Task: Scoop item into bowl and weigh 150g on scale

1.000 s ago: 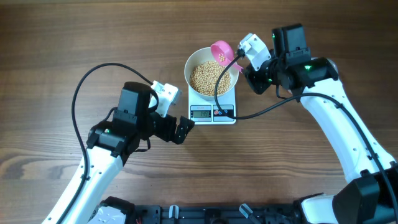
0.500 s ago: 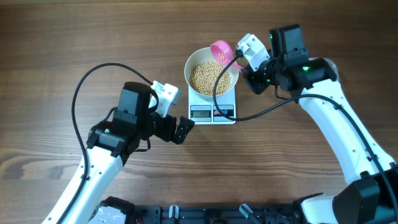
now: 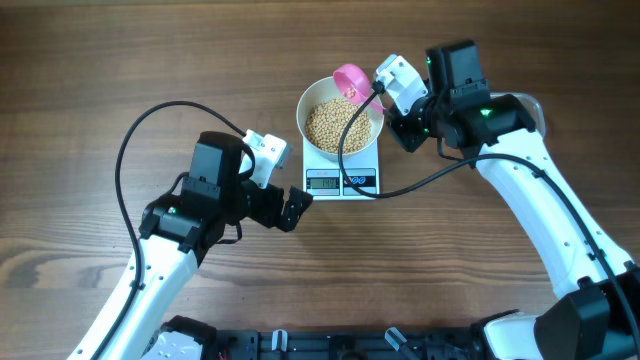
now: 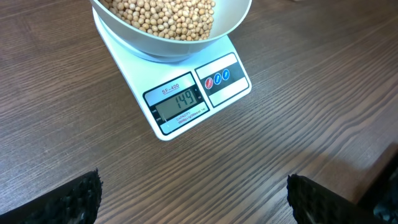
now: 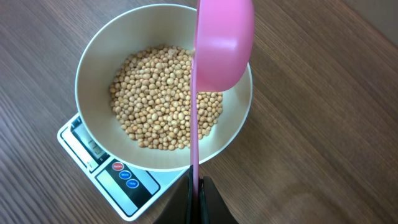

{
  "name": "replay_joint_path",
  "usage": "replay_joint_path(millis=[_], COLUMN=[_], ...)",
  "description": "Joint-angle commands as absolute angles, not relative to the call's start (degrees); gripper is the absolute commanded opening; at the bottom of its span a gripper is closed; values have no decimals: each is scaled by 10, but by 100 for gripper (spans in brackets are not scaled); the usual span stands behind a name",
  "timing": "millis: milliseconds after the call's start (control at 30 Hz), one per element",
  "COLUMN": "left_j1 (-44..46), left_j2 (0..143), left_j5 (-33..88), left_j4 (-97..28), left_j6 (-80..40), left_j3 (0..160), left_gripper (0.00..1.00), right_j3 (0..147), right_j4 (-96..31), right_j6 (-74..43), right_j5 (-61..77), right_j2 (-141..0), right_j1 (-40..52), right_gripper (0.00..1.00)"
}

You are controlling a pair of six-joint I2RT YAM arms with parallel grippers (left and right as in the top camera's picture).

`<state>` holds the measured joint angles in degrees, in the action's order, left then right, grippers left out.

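Note:
The white bowl stands on the white scale and holds a heap of tan beans. The scale's display reads 149 in the left wrist view. My right gripper is shut on the thin handle of a pink scoop, whose cup is turned on its side over the bowl's far rim. My left gripper stands open above bare table just in front of the scale, nothing between its fingers.
A black cable from the right wrist loops over the bowl and scale. Bare wooden table lies all around.
My right gripper and the pink scoop have shifted slightly left and toward the far side of the bowl. The left arm has not moved.

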<state>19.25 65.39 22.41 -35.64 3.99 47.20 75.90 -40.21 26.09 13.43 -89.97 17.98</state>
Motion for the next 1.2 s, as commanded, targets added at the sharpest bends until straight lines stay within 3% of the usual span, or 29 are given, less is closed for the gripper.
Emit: replay_joint_path(millis=[0, 1167], left_j1=[195, 195], left_j2=[657, 657], left_j5=[231, 231], left_j4=[-354, -354], left_j6=[43, 43], left_j3=[470, 470], left_gripper=[100, 100], right_j3=[768, 768], right_j4=[-393, -392], right_j6=[270, 256], right_j5=[129, 129], right_j2=[-883, -883], right_j1=[185, 185], right_gripper=[4, 4])
